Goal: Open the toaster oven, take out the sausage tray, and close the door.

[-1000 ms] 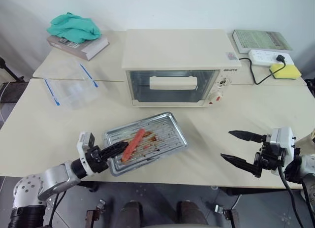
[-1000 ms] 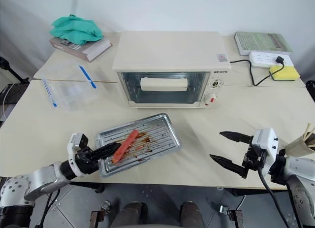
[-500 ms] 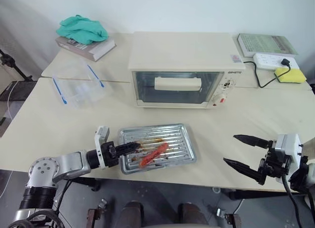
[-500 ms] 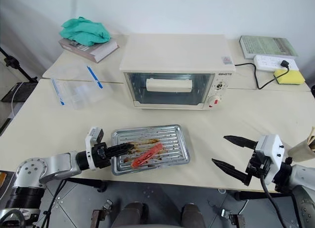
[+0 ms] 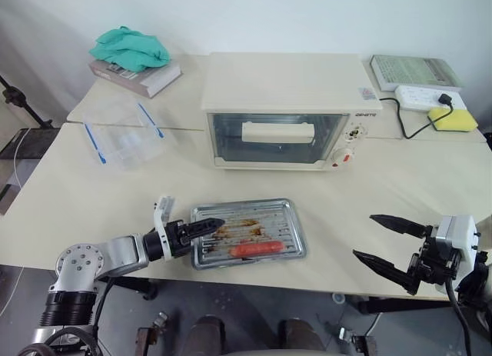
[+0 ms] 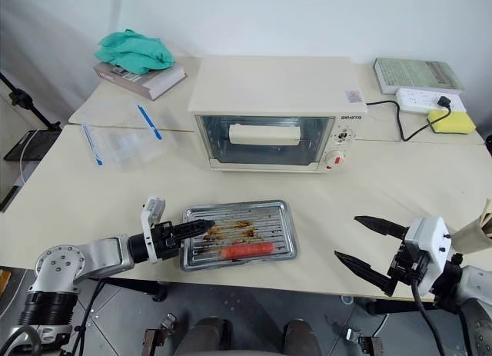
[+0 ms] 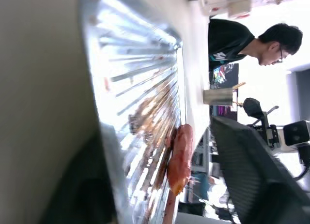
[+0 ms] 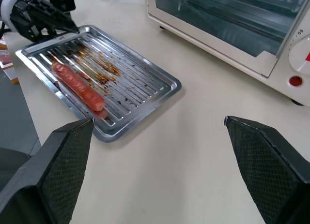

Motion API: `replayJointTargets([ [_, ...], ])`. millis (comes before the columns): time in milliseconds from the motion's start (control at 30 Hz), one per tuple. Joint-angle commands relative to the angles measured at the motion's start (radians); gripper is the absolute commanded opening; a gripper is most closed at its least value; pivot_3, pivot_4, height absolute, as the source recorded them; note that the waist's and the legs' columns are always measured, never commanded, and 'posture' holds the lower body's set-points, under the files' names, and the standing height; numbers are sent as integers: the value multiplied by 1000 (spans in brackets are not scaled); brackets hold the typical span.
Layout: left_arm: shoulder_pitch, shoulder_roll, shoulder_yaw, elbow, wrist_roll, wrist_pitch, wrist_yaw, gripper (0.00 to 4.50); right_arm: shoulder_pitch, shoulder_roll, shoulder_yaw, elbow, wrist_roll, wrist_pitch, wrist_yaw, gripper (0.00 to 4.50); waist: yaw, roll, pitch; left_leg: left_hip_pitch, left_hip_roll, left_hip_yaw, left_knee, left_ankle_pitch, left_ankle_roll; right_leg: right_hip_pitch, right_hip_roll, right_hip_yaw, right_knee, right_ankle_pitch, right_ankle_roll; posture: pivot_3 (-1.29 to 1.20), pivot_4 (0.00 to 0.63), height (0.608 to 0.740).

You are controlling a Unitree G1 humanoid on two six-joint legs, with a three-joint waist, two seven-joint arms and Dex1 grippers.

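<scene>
The toaster oven (image 5: 284,83) stands at the middle of the table with its glass door (image 5: 277,144) closed. In front of it the sausage tray (image 5: 280,217) lies flat on the table, with the red sausage (image 5: 254,249) along its near side. My left gripper (image 5: 204,227) is at the tray's left rim. Its fingers are open, one on each side of the rim, as the left wrist view shows with the tray (image 7: 140,88) and sausage (image 7: 180,158) between them. My right gripper (image 5: 364,236) hovers open and empty over the table's front right, well to the right of the tray (image 8: 126,88).
A clear plastic box with blue clips (image 5: 123,137) sits at the left. Behind it a green cloth (image 5: 129,48) lies on a book. A booklet (image 5: 415,70), a power strip (image 5: 421,97) and a yellow sponge (image 5: 455,118) are at the back right. A person (image 7: 232,35) stands beyond the table.
The tray has gone from skewed and tilted to flat and square to the table edge. The sausage has rolled to its near side. My left gripper has opened.
</scene>
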Motion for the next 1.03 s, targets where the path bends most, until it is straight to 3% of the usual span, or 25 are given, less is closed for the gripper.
replayJointTargets([
  [33, 35, 60, 18, 19, 178, -72, -110, 4028, 12, 6, -29, -34, 23, -7, -4, 4500, -4, 0, 0, 0, 0, 0, 0, 0, 0, 0, 0, 0, 0, 0, 0, 0, 150, 740],
  [100, 53, 119, -6, -9, 302, -173, -271, 4028, 6, 3, -21, -28, 17, -6, -7, 4500, -15, 1, 0, 0, 1, 0, -1, 0, 0, 0, 0, 0, -1, 0, -1, 0, 150, 740],
  [267, 37, 145, -12, -14, 387, -229, -461, 4028, 4, -3, -16, -27, 16, 1, -8, 4500, -21, 2, 0, -1, 2, 0, -3, -1, -1, -1, 0, -1, -3, 0, -3, 0, 150, 740],
  [433, 75, 183, 30, -74, 588, -554, -746, 4028, 1, -6, -9, -38, 20, -12, 14, 4500, -21, 1, 2, -5, 2, -1, -5, -3, 0, -2, 0, 0, -11, 0, -2, 0, 150, 740],
  [567, 181, 280, 129, -50, 772, -851, -919, 4483, -28, -21, 3, -25, 27, -60, 102, 4500, -25, 1, 2, -5, 2, 0, -14, -4, 0, -4, 0, 0, -20, 0, -2, 0, 150, 740],
  [700, 219, 257, 273, 11, 810, -1053, -990, 4483, -72, -36, 41, 20, 4, -96, 171, 4500, -22, 1, 2, -7, 3, 7, -18, -6, 0, -9, 0, -3, -21, 0, -1, 0, 150, 740],
  [867, 328, 279, 359, 12, 869, -1102, -1014, 4483, -138, -55, 76, 111, -41, -161, 239, 4500, -23, -1, 4, -10, 4, 9, -15, -9, 3, -13, -1, -9, -11, 1, -1, 0, 150, 740],
  [1033, 358, 250, 365, -20, 941, -1108, -917, 4483, -177, -41, 93, 165, -72, -214, 248, 4500, -21, -2, 4, -10, 5, 10, -11, -9, 4, -13, -2, -13, -9, 1, 0, 0, 150, 740],
])
